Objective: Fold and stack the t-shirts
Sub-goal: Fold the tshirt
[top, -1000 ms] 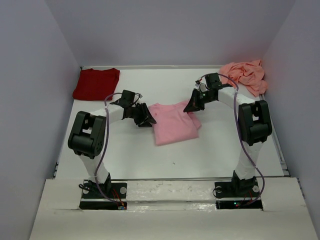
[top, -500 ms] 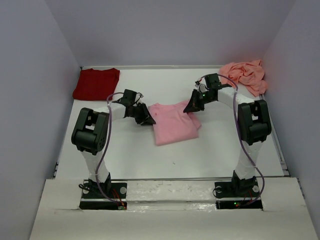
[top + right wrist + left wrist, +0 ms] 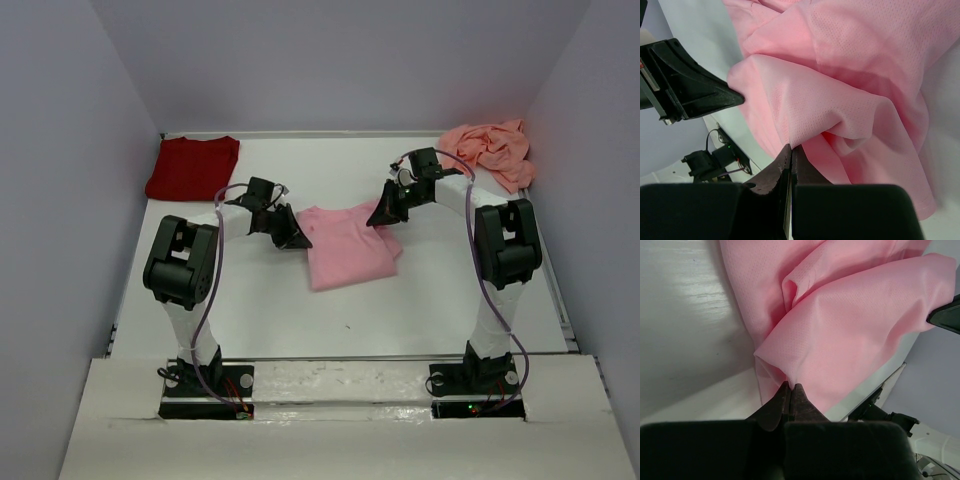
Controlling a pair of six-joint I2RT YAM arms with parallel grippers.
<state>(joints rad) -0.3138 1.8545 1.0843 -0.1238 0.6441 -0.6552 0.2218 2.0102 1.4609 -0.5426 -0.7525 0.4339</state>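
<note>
Pinching opposite edges of the light pink t-shirt (image 3: 345, 248), which lies centrally on the worktop (image 3: 430, 295): left tool (image 3: 791, 388), open a second ago, now clamped on the cloth; right tool (image 3: 791, 149) unchanged, also gripping cloth.

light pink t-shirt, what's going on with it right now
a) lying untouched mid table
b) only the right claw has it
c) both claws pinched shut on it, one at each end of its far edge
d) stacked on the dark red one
c: each wrist view shows closed fingers nipping a fold of the light pink t-shirt, the left claw and the right claw alike.
</note>
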